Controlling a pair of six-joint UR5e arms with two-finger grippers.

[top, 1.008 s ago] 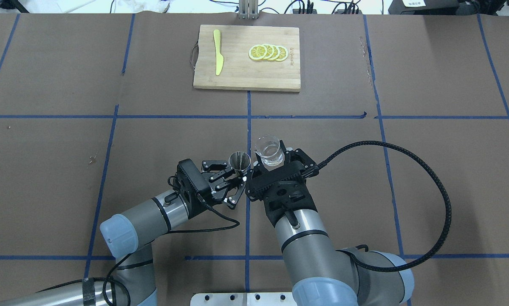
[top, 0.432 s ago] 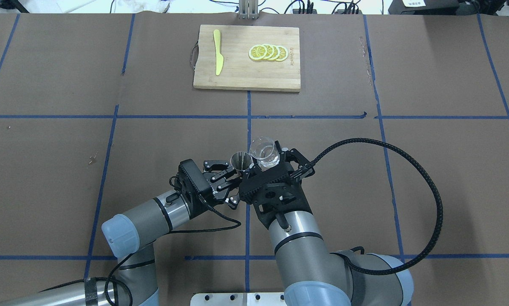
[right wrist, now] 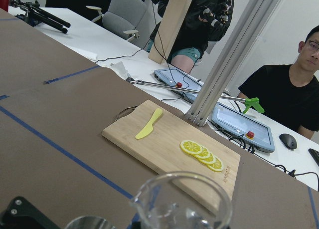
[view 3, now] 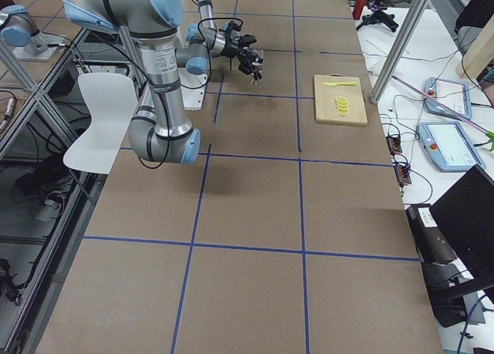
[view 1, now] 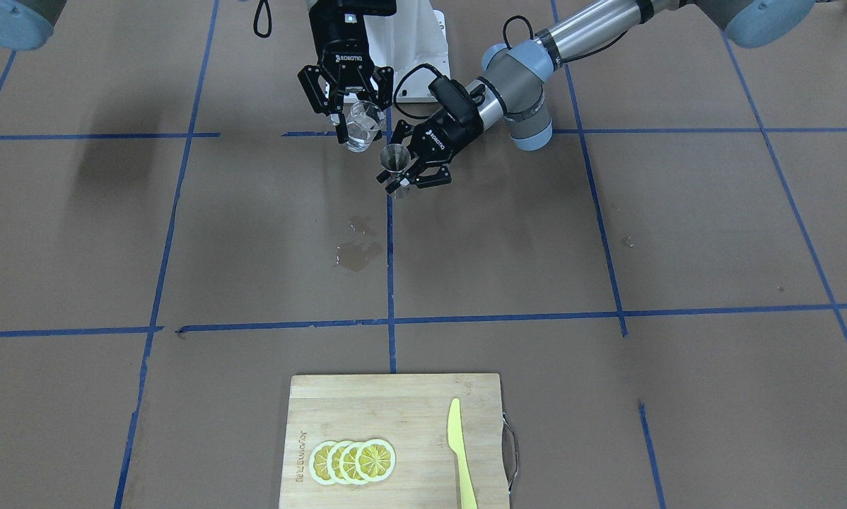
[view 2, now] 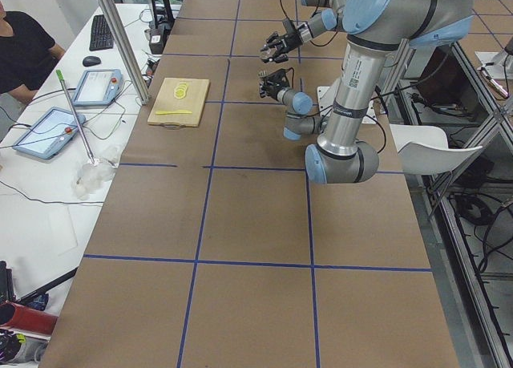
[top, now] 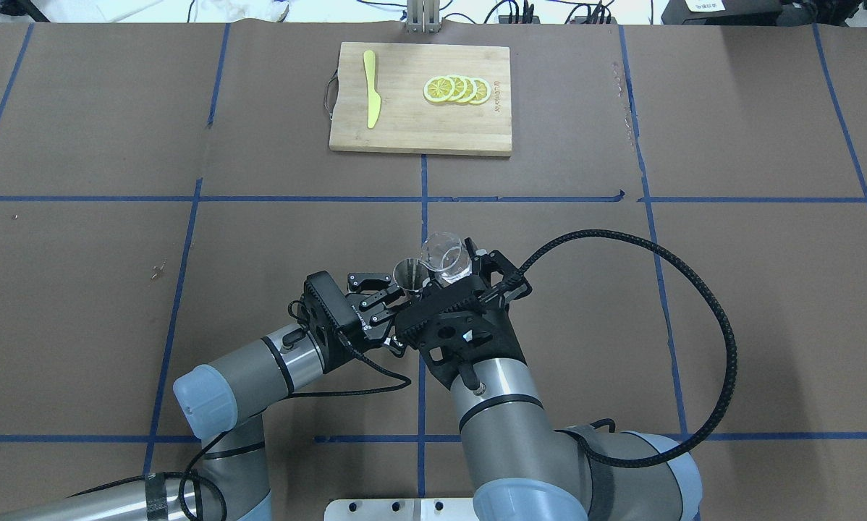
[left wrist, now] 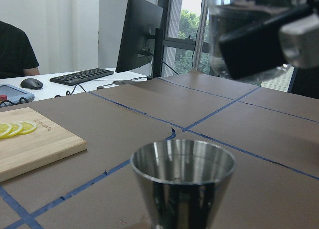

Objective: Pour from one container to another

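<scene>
The clear glass beaker (top: 444,255) hangs above the table, tipped to the left, with my right gripper (top: 459,276) shut on it. Its lip sits just over the rim of the silver jigger (top: 409,274). My left gripper (top: 399,291) is shut on the jigger's lower part and keeps it upright. From the front, the beaker (view 1: 363,124) is up and to the left of the jigger (view 1: 394,158). In the left wrist view the jigger's open cup (left wrist: 183,181) fills the foreground, with the beaker (left wrist: 234,24) high on the right. The right wrist view looks across the beaker's rim (right wrist: 182,201).
A wooden cutting board (top: 412,134) lies at the far edge with lemon slices (top: 457,90) and a yellow knife (top: 370,88) on it. A wet patch (view 1: 356,254) darkens the brown paper below the grippers. People sit beyond the table's far side (right wrist: 294,94).
My right arm has shifted left and rolled, tipping the beaker further toward the jigger until its lip overlaps the jigger's rim. The left gripper and jigger have barely moved.
</scene>
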